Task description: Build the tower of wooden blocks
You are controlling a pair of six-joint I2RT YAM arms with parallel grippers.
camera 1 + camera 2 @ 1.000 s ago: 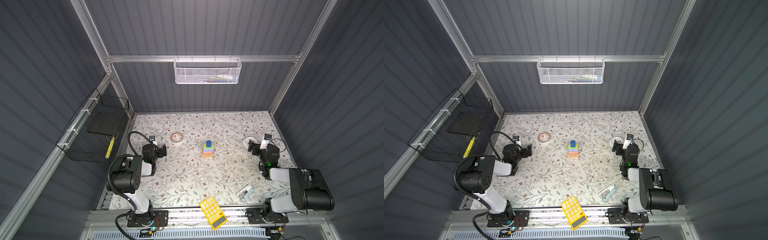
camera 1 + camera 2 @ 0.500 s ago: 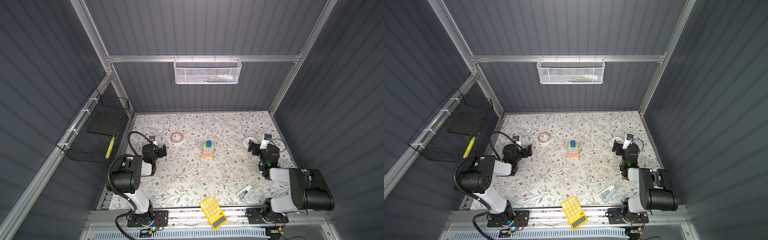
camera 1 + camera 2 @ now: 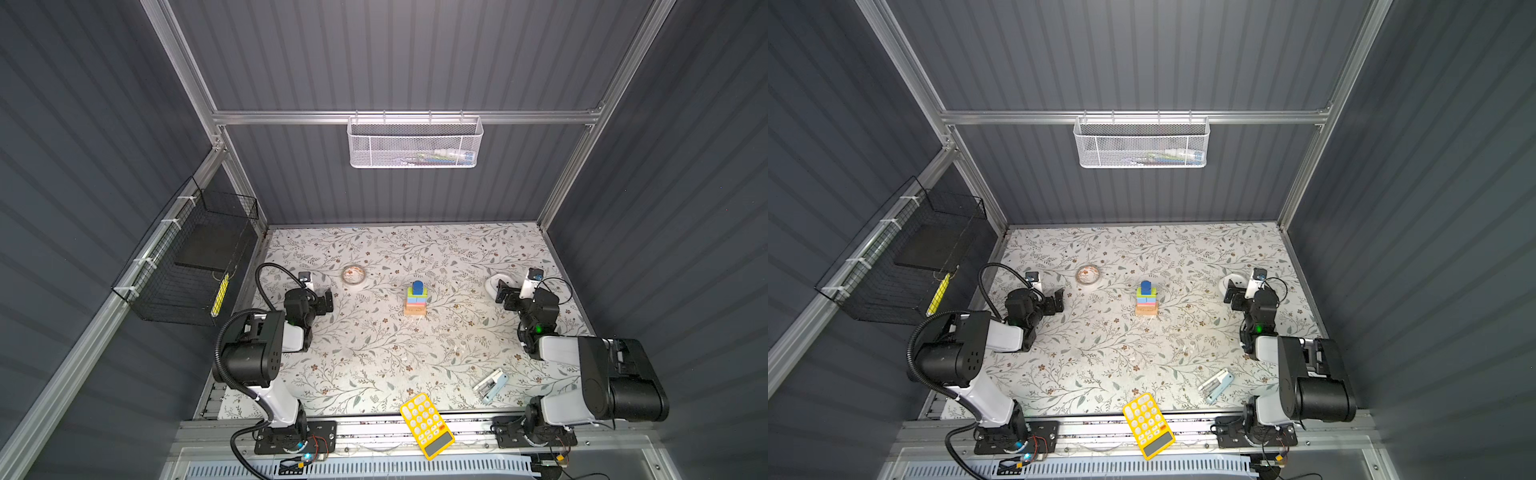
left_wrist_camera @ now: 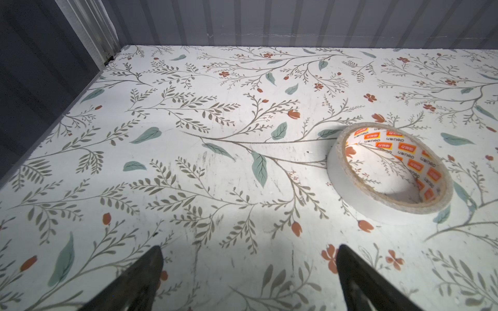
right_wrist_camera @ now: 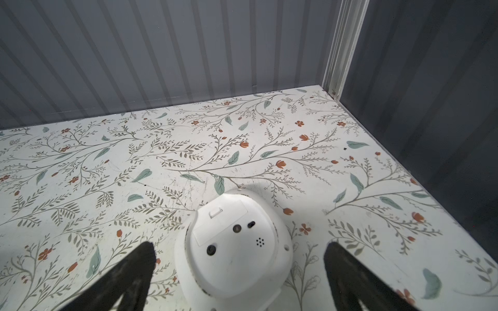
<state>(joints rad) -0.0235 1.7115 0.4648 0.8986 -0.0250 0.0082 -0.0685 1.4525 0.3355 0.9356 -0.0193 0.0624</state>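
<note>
1. A yellow calculator (image 3: 427, 425) is seen nearest, partly over the front rail. A pale-blue stapler (image 3: 491, 385) is laid to its right on the floral table (image 3: 374, 353).
2. L gripper (image 4: 249, 250): jaws are spread wide and nothing is held. Only bare tabletop is seen btwn the fingers in the wrist view.
3. R gripper (image 5: 239, 246): jaws are likewise spread wide and nothing is gripped. A white round device (image 5: 234, 242) is seen btwn the fingers, w/ a gap on each side.
4. The tower (image 3: 416, 299) is found upright at mid-table, btwn the two grippers and well apart from both. Tan is seen at the base, then pink, light blue and green. It is capped by a dark-blue piece (image 3: 417, 286).
5. A tape roll (image 4: 347, 188) is laid flat near the L gripper, left of the tower and apart from it.
6. Farthest, a white mesh basket (image 3: 415, 143) is hung on the back-wall rail. A black wire basket (image 3: 187, 266) is fixed to the left wall.
</note>
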